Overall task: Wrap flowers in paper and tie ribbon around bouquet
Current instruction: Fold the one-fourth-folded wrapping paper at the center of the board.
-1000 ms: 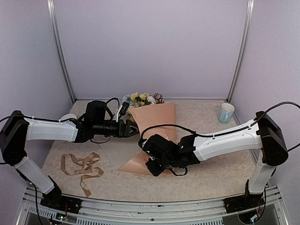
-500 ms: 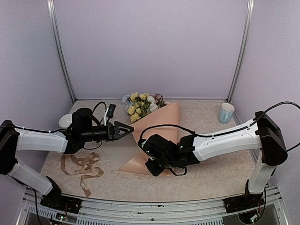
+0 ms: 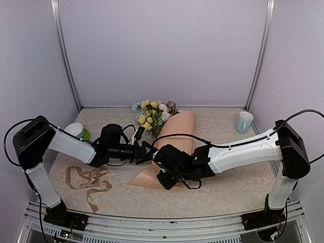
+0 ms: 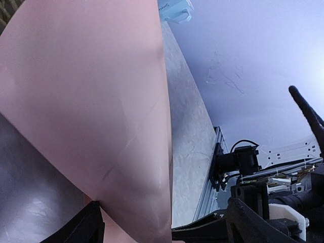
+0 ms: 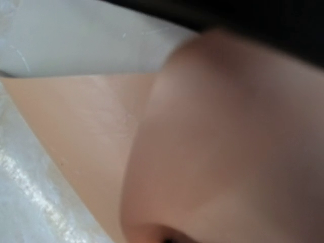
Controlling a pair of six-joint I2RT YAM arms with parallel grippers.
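Note:
The flowers (image 3: 152,114) lie at the back of the table, their blooms sticking out of the top of the peach-pink paper (image 3: 176,129). The paper curves over the stems in a loose cone. My left gripper (image 3: 148,152) is at the cone's left flank, jaws open. In the left wrist view the paper (image 4: 91,101) bulges between the spread fingers of the left gripper (image 4: 169,229). My right gripper (image 3: 169,178) is shut at the cone's narrow near end, its fingertips hidden under paper (image 5: 212,152). The tan ribbon (image 3: 88,179) lies loose at the front left.
A pale blue cup (image 3: 244,121) stands at the back right. A white and green roll (image 3: 77,130) sits at the left behind my left arm. Metal frame posts rise at both back corners. The table's front rail (image 3: 162,223) runs along the near edge.
My left gripper drew back to the left, then came right again to the paper's flank. The paper's left side has rolled up into a rounder cone. The right arm held still.

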